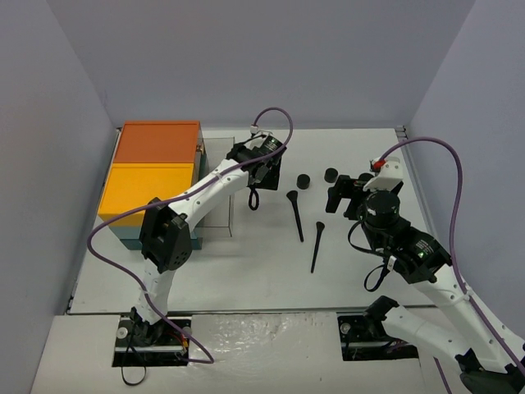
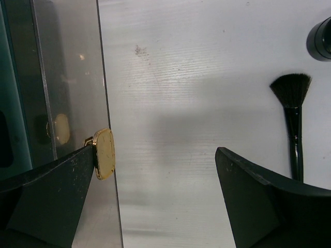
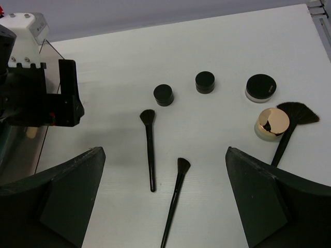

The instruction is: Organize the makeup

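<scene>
Two slim black brushes [image 3: 150, 155] [image 3: 175, 204] lie on the white table, also in the top view [image 1: 296, 217] [image 1: 316, 248]. Beyond them stand two small round black jars [image 3: 163, 95] [image 3: 205, 82], a black-lidded clear jar [image 3: 260, 87], a gold-lidded jar [image 3: 271, 123] and a fan brush [image 3: 290, 121]. My right gripper [image 3: 164, 153] [image 1: 349, 197] hangs open above the brushes, holding nothing. My left gripper [image 2: 155, 165] [image 1: 262, 167] is open beside a clear panel. Its left finger [image 2: 51, 196] is right next to the panel's gold knob [image 2: 104, 153]. A brush head [image 2: 291, 90] shows to its right.
The big teal box with the orange top [image 1: 152, 168] stands at the left. The clear panel [image 2: 72, 103] juts out from its side toward the table's middle. Grey walls close in the table at the back and on both sides.
</scene>
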Controlling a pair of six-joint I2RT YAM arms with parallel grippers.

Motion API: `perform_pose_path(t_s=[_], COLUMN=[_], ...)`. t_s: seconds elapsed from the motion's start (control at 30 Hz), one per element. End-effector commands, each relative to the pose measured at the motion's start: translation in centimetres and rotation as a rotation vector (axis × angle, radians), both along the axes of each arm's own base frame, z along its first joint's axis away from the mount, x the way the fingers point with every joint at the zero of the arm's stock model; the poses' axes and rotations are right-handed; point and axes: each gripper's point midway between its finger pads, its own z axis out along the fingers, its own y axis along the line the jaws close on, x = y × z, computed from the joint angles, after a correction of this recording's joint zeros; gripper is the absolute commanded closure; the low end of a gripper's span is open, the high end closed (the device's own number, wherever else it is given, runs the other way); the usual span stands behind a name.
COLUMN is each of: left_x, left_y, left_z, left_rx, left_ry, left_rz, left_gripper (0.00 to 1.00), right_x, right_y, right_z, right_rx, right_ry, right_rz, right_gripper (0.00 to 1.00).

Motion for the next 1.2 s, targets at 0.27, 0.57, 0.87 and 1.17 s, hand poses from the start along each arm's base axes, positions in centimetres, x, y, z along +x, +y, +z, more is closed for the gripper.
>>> perform_pose_path(t_s=[0.27, 0.57, 0.87, 1.17], left_x=[0.3, 0.6, 0.7, -2.4], left_y=[-1.6, -0.6, -2.6, -0.5], left_z=[7.0, 4.2, 7.1, 19.7], left_rx=[-0.119, -0.038, -0.155, -0.293], left_ry=[-0.12, -0.08, -0.141, -0.355], left_rz=[-0.045, -0.003, -0.085, -0.169], left_gripper=[0.03, 0.03, 0.03, 0.03], right_x=[1.0, 0.8, 0.5, 0.5], right_y=[0.8, 1.2, 1.2, 2.8], right_z=[-1.4, -2.4, -4.9, -13.8], right_rx=[0.003, 0.016, -0.001, -0.016], right_ry=[0.034, 0.056, 0.117, 0.372], right_rz=[-0.017, -0.001, -0.004, -0.047], right_gripper=[0.0, 0.0, 0.0, 0.18])
